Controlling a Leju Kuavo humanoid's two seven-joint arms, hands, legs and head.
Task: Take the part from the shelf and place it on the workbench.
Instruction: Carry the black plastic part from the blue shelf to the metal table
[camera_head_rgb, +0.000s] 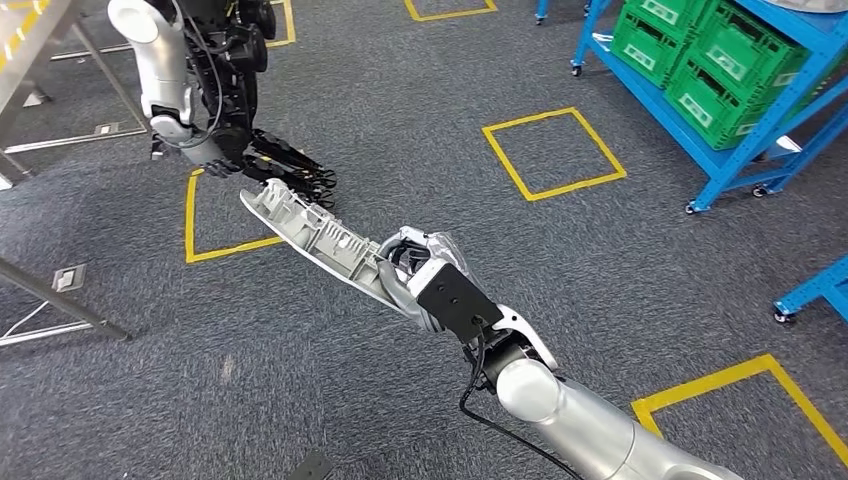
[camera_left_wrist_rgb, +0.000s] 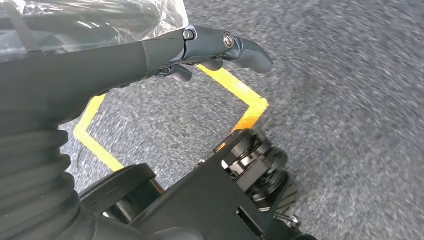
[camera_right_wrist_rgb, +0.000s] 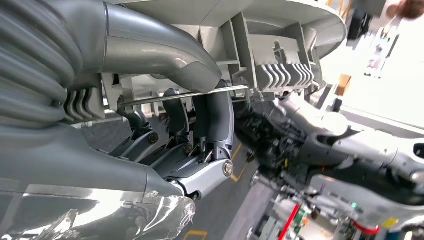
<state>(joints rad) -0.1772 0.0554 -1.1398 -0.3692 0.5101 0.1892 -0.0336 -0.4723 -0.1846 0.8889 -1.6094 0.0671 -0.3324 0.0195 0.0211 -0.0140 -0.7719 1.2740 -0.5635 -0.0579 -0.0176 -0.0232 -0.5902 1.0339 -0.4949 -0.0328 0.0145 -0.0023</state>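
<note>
My right hand (camera_head_rgb: 425, 268) has its fingers (camera_right_wrist_rgb: 215, 115) wrapped around one end of the part (camera_head_rgb: 310, 228), thumb over the ribbed face and the darker fingers hooked under its edge, so the grip is closed on it. In the head view that hand sits just below the middle of the frame, and the long grey moulded part runs from it up and to the left, held clear above the carpet (camera_head_rgb: 600, 270). I judge I am holding it by the end because that leaves the rest of its length free to be laid down flat later.

My left hand (camera_head_rgb: 290, 165) is out of the head view; the dark fingers in the upper left belong to another robot and are near the far tip of the part. I cannot tell whether they touch it; in the left wrist view my own fingers hold nothing, with carpet and a yellow tape line (camera_left_wrist_rgb: 240, 95) beyond them. My left hand is away from the free end.

Further out, yellow tape squares (camera_head_rgb: 555, 153) mark the floor. A blue rack (camera_head_rgb: 740, 150) with green crates (camera_head_rgb: 715, 60) fills the upper right of the frame. At the upper left corner a metal frame (camera_head_rgb: 40, 60) stands, possibly the worktop, though I cannot be sure. The part is off the shelf and in transit, not yet set down.
</note>
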